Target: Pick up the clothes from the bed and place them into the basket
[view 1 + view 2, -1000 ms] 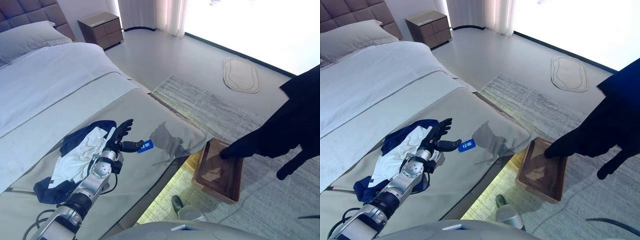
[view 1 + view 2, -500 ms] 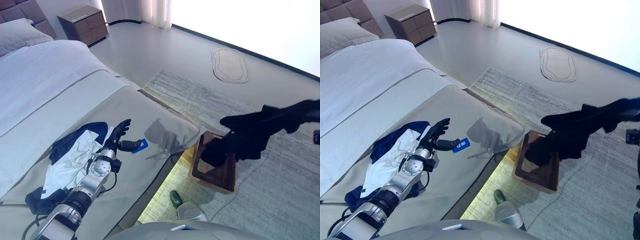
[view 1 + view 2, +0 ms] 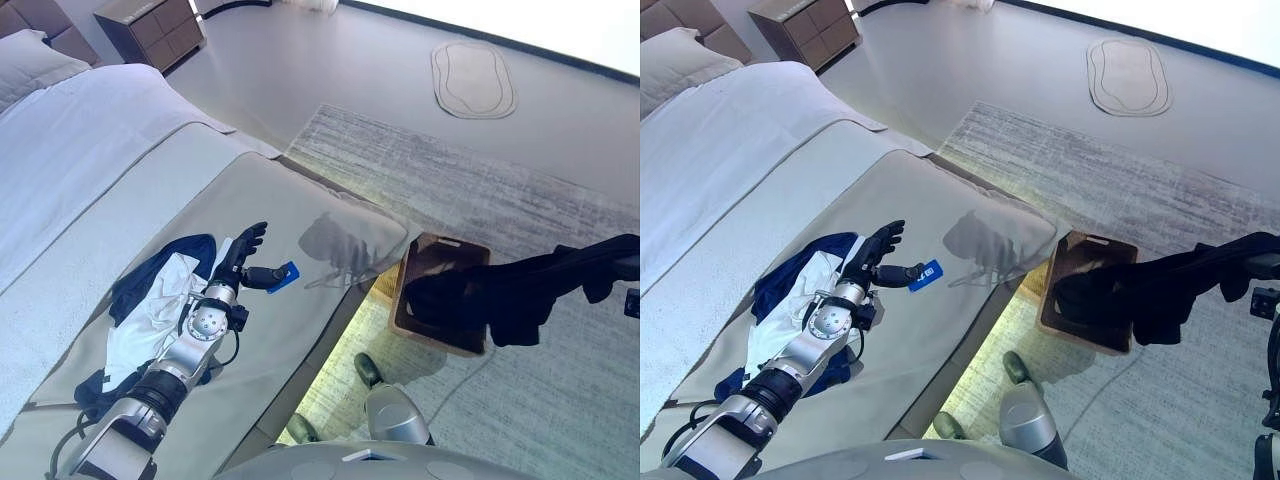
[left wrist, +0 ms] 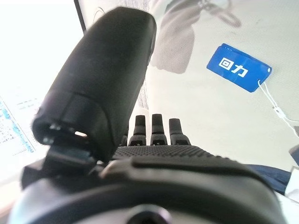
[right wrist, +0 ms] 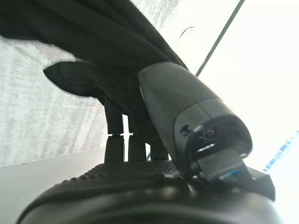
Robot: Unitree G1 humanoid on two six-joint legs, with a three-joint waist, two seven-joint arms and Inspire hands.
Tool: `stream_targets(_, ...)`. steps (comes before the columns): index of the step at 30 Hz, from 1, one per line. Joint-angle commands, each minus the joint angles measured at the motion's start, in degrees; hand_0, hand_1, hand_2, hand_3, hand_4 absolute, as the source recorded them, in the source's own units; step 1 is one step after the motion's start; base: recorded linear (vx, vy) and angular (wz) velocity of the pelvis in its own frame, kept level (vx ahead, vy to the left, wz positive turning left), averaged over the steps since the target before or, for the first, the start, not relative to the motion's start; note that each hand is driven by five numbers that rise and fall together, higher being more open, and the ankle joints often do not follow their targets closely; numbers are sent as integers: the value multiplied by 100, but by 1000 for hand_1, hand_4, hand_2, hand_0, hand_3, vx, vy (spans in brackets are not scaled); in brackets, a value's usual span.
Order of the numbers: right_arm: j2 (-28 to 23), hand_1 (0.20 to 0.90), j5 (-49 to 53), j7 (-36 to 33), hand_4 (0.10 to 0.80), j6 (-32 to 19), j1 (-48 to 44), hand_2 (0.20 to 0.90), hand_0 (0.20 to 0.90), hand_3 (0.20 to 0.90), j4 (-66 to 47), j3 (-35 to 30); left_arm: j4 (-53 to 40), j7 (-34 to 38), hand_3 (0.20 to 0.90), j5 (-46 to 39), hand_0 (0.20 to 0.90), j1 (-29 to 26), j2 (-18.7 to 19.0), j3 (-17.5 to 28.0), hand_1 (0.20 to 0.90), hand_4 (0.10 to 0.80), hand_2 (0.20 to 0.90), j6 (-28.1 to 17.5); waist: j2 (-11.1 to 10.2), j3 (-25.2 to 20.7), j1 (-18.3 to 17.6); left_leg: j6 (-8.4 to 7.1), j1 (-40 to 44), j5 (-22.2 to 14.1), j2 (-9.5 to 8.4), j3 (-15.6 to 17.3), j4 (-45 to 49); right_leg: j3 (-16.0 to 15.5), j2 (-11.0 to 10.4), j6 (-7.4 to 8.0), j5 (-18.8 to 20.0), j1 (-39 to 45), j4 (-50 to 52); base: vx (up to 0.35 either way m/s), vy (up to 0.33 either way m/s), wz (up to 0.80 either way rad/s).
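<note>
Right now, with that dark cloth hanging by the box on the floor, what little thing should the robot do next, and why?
Probably lower the right hand a little and let go. It is shut on the black garment, whose loose end is already inside the brown basket. The left hand is held open above the bed beside the blue-and-white clothes.

Your right hand (image 5: 154,126) is hiding its fingertips in the black garment (image 3: 1170,285), which is covering part of the basket (image 3: 1080,255).
</note>
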Motion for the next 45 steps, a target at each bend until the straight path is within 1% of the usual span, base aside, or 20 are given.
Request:
stream_targets(1,-349,300,-32,31,100,-1012,-384,300,300,200,-246,-305,-403,102,900,233,900,-109,224,382,900,800,900,-398,16,-379,235,231,-191,-911,-35,-733,785,-498,285,-63,-179,-156,220,-32,-59,-1)
stream_targets(9,-196,300,-100,141,100,-1131,-542,300,300,200,-617,-87,-459,95,900,259,900,-128,97,338,900,800,900,-415,230,-210,163,224,-269,-885,-82,-697,736,-434,270,-38,-161,-255,150,-36,-41,0)
stream_targets(13,-124,300,14,229,100,-1182,-612,300,300,200,-781,-25,-488,143,900,289,900,-157,17,303,900,800,900,-392,291,-148,140,216,-299,-881,-85,-673,744,-409,273,-41,-173,-263,135,-35,-13,-1)
stream_targets(19,12,300,143,307,100,-1248,-603,300,300,200,-1151,61,-494,156,900,335,900,-159,-34,269,900,800,900,-326,309,-141,137,210,-304,-871,-90,-687,733,-373,301,-54,-201,-239,126,0,0,0)
stream_targets(23,176,300,77,231,100,-1234,-614,300,300,200,-1456,98,-461,194,900,398,900,-188,-86,244,900,800,900,-362,288,-124,147,197,-321,-873,-72,-688,746,-386,304,-59,-215,-235,126,-30,-24,0)
stream_targets(26,242,300,-4,151,100,-1093,-701,300,300,200,-1416,167,-405,219,900,394,900,-264,-117,222,900,800,900,-373,285,-120,167,193,-330,-862,-78,-711,730,-383,319,-57,-223,-224,123,-13,-9,0)
stream_targets(30,349,300,-181,218,100,-877,-676,300,300,200,-1052,280,-397,275,900,399,900,-263,-141,166,900,800,900,-360,279,-123,209,191,-312,-852,-77,-742,721,-410,317,-72,-236,-186,116,1,-8,0)
stream_targets(31,360,300,-199,203,100,-898,-676,300,300,200,-1005,304,-406,272,900,400,900,-265,-141,169,900,800,900,-353,279,-119,218,190,-313,-847,-77,-746,720,-414,317,-75,-234,-184,115,0,0,0)
stream_targets(32,390,554,-291,206,396,-835,-693,554,554,496,-834,411,-436,271,900,405,900,-276,-128,177,900,800,900,-320,278,-109,259,182,-320,-824,-71,-760,711,-441,313,-82,-228,-179,112,0,0,0)
stream_targets(33,391,900,-359,291,800,-804,-719,900,900,900,-720,467,-439,275,900,406,900,-281,-121,173,900,800,900,-318,280,-108,280,177,-322,-813,-69,-768,700,-459,310,-84,-230,-175,108,-28,-31,0)
stream_targets(38,392,900,-535,275,800,-706,-800,900,900,900,-300,682,-490,254,900,436,900,-315,-83,160,900,800,900,-302,262,-96,387,152,-337,-774,-71,-830,674,-544,295,-104,-248,-130,107,-10,-19,1)
stream_targets(45,390,900,-984,1,800,-696,-792,900,900,900,-22,837,-524,253,900,445,900,-331,-67,152,900,800,900,-343,244,-97,482,129,-367,-690,-87,-876,601,-610,287,-122,-225,-135,87,-18,-8,6)
